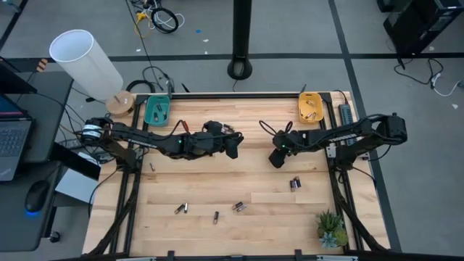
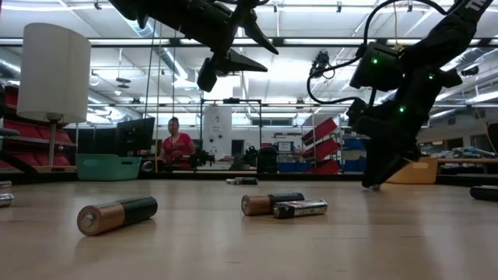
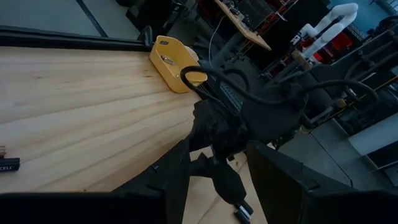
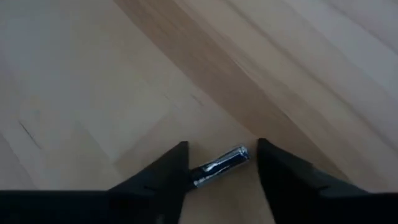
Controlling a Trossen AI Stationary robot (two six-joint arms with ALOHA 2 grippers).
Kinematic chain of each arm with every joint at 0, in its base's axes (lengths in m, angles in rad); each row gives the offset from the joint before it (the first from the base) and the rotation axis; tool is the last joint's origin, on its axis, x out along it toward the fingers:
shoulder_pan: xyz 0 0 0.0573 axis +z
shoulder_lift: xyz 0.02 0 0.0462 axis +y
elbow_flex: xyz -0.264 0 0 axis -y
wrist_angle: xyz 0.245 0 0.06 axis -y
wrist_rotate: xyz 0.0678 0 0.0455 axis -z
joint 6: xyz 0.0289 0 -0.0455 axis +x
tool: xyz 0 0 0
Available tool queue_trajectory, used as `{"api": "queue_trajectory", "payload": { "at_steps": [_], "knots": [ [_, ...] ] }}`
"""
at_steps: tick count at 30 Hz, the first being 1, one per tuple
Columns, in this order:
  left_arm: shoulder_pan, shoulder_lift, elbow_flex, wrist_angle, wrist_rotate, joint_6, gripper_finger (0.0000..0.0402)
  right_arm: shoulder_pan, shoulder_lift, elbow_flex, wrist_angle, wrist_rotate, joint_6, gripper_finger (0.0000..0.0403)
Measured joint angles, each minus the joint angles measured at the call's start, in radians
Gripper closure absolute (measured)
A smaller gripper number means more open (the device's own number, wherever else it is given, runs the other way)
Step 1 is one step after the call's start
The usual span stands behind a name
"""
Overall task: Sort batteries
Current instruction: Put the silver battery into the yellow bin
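Wooden table (image 4: 93,74) bears a battery (image 4: 221,164) between right end effector (image 4: 221,165) fingers.

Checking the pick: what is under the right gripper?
A silvery battery lies on the bare wooden table, between the open jaws of the right gripper. Its near end is hidden behind the jaws.

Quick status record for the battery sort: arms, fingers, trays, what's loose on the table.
right gripper: down at the table, fingers either side of a silvery battery, not clamped yet
left gripper: raised mid-table, fingers apart, nothing between them
yellow tray: far right edge, batteries inside
teal tray: far left edge, contents unclear
loose batteries: several on the near half of the table
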Motion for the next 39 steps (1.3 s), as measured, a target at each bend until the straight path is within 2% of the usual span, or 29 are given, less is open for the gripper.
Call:
{"api": "queue_trajectory", "payload": {
  "at_steps": [7, 10, 17, 22, 26, 28, 31, 33, 35, 37, 39],
  "knots": [
    [0.000, 0.000, 0.000, -0.001, -0.006, 0.000, 0.0229, -0.001, 0.002, -0.003, 0.022, -0.004, -0.033, 0.0352],
    [0.000, 0.000, 0.000, -0.001, -0.007, 0.000, 0.0229, 0.000, 0.002, -0.003, 0.047, -0.030, -0.054, 0.0385],
    [0.000, 0.000, 0.000, 0.001, -0.007, 0.000, 0.0229, -0.015, 0.006, 0.031, 0.026, -0.056, -0.089, 0.0378],
    [0.000, 0.000, 0.000, 0.001, -0.007, 0.000, 0.0229, -0.042, 0.005, 0.103, -0.004, -0.082, -0.140, 0.0399],
    [0.000, 0.000, 0.000, -0.002, 0.008, 0.000, 0.0229, -0.060, 0.005, 0.159, -0.028, -0.089, -0.164, 0.0398],
    [0.000, 0.000, 0.000, -0.009, 0.030, -0.006, 0.0229, -0.069, 0.005, 0.184, -0.056, -0.097, -0.166, 0.0396],
    [-0.004, 0.000, 0.000, -0.043, 0.129, -0.042, 0.0229, -0.074, -0.009, 0.229, -0.153, -0.206, -0.202, 0.0387],
    [-0.023, 0.000, 0.000, -0.065, 0.240, -0.055, 0.0229, -0.050, -0.039, 0.240, -0.189, -0.296, -0.250, 0.0375],
    [-0.062, 0.000, 0.000, -0.122, 0.309, -0.051, 0.0229, -0.001, -0.077, 0.240, -0.199, -0.321, -0.281, 0.0360],
    [-0.103, 0.001, 0.000, -0.231, 0.313, -0.025, 0.0229, 0.053, -0.101, 0.240, -0.197, -0.306, -0.306, 0.0341],
    [-0.134, 0.001, -0.001, -0.328, 0.267, -0.023, 0.0229, 0.116, -0.109, 0.232, -0.178, -0.281, -0.318, 0.0319]
  ]
}}
